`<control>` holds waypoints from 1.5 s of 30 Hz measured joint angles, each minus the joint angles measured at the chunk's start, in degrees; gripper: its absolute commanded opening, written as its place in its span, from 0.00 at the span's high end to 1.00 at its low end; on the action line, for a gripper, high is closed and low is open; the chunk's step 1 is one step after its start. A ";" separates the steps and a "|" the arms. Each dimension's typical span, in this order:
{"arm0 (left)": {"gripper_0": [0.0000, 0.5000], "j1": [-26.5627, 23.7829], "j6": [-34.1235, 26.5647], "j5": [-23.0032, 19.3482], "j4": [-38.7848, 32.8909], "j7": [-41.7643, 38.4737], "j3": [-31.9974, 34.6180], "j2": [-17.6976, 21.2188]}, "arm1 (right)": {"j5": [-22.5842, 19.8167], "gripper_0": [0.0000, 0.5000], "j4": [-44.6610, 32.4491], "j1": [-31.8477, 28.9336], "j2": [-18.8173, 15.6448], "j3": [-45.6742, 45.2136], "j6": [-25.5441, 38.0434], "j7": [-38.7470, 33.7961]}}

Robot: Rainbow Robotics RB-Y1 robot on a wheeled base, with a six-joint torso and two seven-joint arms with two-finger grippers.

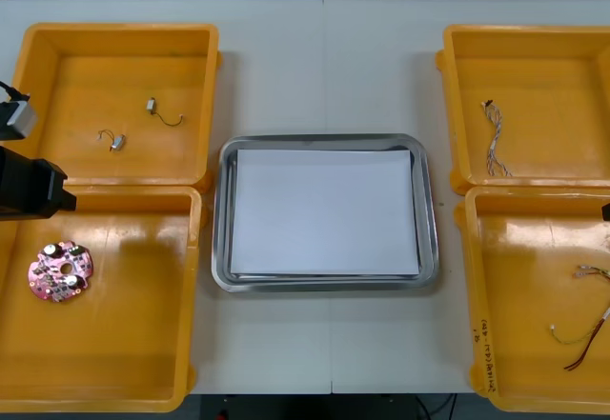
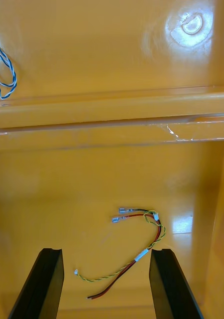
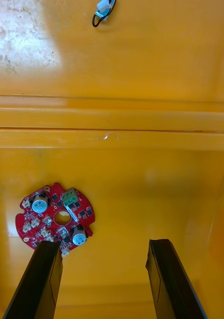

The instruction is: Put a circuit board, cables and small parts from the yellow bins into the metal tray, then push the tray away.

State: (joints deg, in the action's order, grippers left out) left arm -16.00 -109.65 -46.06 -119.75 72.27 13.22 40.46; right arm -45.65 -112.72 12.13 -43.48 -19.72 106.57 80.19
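Near-left in yellow bin (image 1: 124, 344), round red circuit board (image 3: 55, 222) lay flat: two silver caps, green block, centre hole. L gripper (image 3: 103, 244) hung over it, fingers spread, empty. R gripper (image 2: 106, 251) likewise gaped over red/yellow cable (image 2: 142, 256). Beyond bin walls: small metal parts (image 1: 151, 106), blue/white cable (image 1: 496, 139). White-lined tray (image 1: 221, 210) sat between.

Bright, even light is thrown down from overhead. Well beyond the right gripper (image 2: 104, 251), a hot glare spot is caught on the far yellow bin (image 2: 191, 24), and a smaller glint is picked up just past one fingertip. Ahead of the left gripper (image 3: 103, 244), a pale sheen is spread across the farther bin (image 3: 22, 45). Beside that arm, a soft shadow is laid on the near bin (image 1: 143, 239).
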 measured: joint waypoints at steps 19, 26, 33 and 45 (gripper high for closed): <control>0.00 0.00 0.00 0.00 0.00 0.00 0.00 0.00 | 0.00 0.00 0.00 0.00 0.00 0.00 0.00 0.00; 0.00 0.00 0.00 0.00 0.00 0.00 0.00 0.00 | 0.00 0.00 0.00 0.00 0.00 0.00 0.00 0.00; 0.00 0.00 0.00 0.00 0.00 0.00 0.00 0.00 | 0.00 0.00 0.00 0.00 0.00 0.00 0.00 0.00; 0.00 0.00 0.00 0.00 0.00 0.00 0.00 0.00 | 0.00 0.00 0.00 0.00 0.00 0.00 0.00 0.00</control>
State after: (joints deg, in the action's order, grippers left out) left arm -16.00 -109.65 -46.06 -119.75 72.27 13.22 40.46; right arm -45.65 -112.72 12.13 -43.48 -19.72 106.57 80.19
